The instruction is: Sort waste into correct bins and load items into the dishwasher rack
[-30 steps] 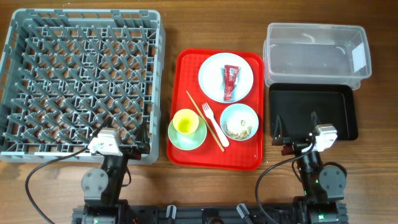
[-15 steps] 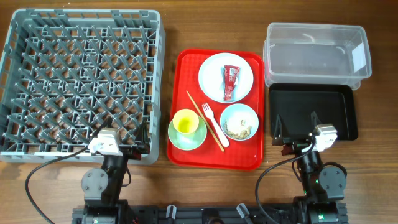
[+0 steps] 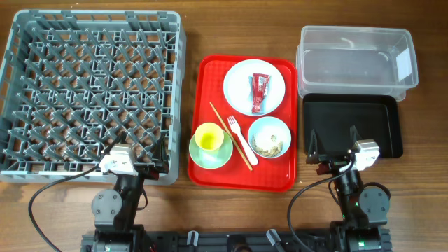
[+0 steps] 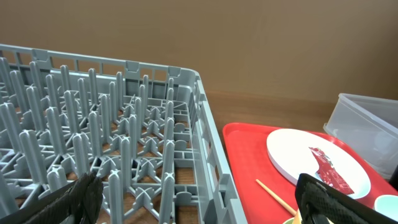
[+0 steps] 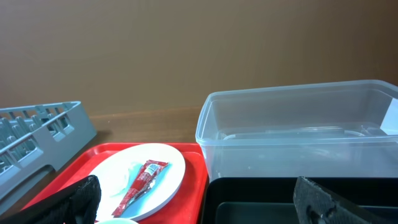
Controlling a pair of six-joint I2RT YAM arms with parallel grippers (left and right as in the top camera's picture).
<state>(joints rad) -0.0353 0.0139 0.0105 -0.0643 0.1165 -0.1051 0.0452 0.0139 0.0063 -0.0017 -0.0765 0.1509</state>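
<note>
Wooden tabletop [image 3: 210, 28], overhead view: dishwasher rack [image 3: 175, 91] takes up the left side, up to the far edge. Red tray [image 3: 210, 77] sits at centre. On it: plate [image 3: 238, 84] at the far end with the red wrapper [image 3: 260, 93] lying on it; bowl [image 3: 253, 137] toward the near right, crumbs [image 3: 269, 143] inside; yellow cup [image 3: 208, 136] standing on the green saucer [image 3: 199, 159] at the near left; fork [image 3: 241, 140] and wooden stick [image 3: 227, 132] lying diagonally side by side between saucer and bowl. Clear tub [image 3: 353, 29] is at the far right of the tabletop, black tray [image 3: 350, 115] against its near side. Left gripper [image 3: 143, 142] hovers over the rack's near right corner, jaws wide, nothing between them. Right gripper [image 3: 332, 138] hovers over the black tray's near edge, jaws likewise wide and unloaded. Left wrist view: fingertips [image 4: 74, 199] far apart at the lower corners, rack pegs ahead, plate and wrapper to the right. Right wrist view: fingertips [image 5: 342, 202] spread wide, tub and black tray ahead, plate with wrapper to the left.
</note>
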